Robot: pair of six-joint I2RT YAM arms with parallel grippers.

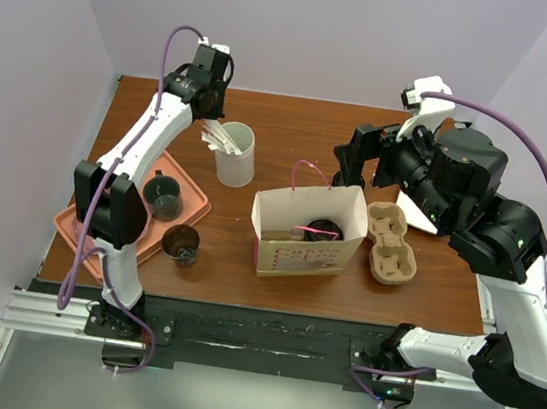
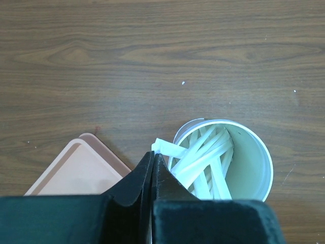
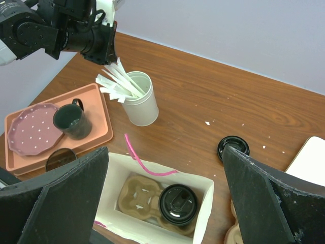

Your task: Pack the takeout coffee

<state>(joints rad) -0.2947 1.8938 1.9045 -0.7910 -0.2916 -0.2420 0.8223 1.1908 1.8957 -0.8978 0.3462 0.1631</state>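
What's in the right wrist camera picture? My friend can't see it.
A white paper bag holds the lidded takeout coffee in a tan carrier, framed by the open right gripper. Behind, the shut left gripper is at the stirrers in a white cup, beside a pink tray.

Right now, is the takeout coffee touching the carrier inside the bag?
Touching. The right wrist view looks down into the paper bag, where the takeout coffee sits seated in one pocket of the tan carrier.
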